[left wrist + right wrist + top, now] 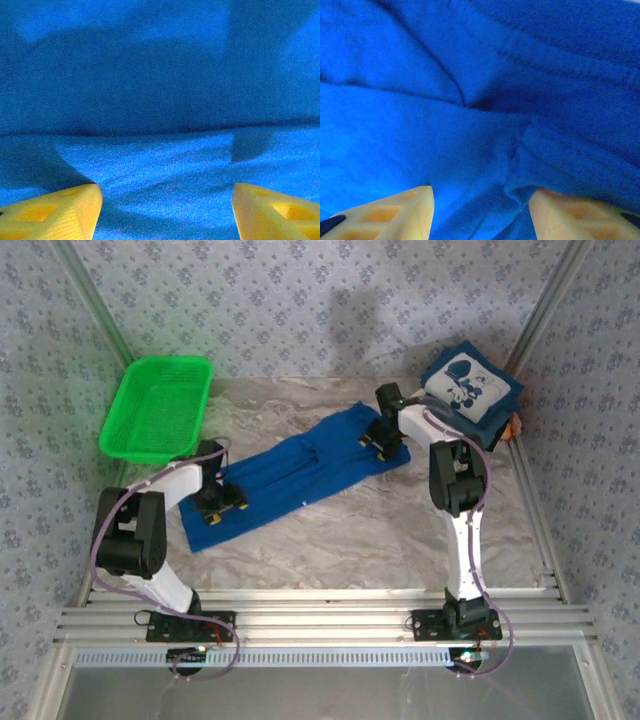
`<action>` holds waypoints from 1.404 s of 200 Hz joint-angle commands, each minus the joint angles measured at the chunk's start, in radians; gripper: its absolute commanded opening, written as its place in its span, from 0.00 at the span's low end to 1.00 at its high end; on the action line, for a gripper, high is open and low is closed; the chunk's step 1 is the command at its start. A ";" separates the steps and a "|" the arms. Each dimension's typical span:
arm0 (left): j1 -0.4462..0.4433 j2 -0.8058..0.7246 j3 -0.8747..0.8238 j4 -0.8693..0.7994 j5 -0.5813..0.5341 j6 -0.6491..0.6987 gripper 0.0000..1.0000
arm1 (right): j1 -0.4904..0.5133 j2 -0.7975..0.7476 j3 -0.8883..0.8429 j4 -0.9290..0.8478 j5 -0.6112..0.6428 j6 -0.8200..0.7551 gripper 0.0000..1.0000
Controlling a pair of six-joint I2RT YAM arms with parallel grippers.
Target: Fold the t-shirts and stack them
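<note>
royal-blue t-shirt (pixel 300 472) lies spread on the table (pixel 400 540) as a long strip slanting from near-left to far-right, creased, with a lengthwise fold along its middle; left gripper (pixel 222 502) sits on the shirt's near-left end, yellow fingers (pixel 60 210) spread wide in the left wrist view, blue cloth lying flat under and between them, nothing pinched; right gripper (pixel 380 438) sits on the shirt's far-right end, fingers (pixel 385 212) apart in the right wrist view, a hemmed fold of the shirt (pixel 470 75) bunched just by the right-hand finger, cloth between the tips but not squeezed; beyond the shirt's far-right end, near but apart from it, a folded stack topped by a navy t-shirt (pixel 470 388) with white cartoon print; a bit of orange cloth (pixel 516 424) shows at the stack's near edge; green mesh basket (pixel 165 364) stands off the shirt's far-left side, apart from it, tilted
</note>
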 commanded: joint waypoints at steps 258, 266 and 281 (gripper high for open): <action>0.034 0.068 0.149 0.004 0.072 0.214 0.84 | 0.068 -0.394 -0.295 0.308 -0.184 -0.071 0.70; 0.033 0.074 0.127 0.007 0.075 0.202 0.83 | 0.066 -0.405 -0.297 0.303 -0.187 -0.079 0.70; 0.022 0.078 0.086 0.017 0.087 0.178 0.82 | 0.059 -0.425 -0.307 0.301 -0.198 -0.094 0.72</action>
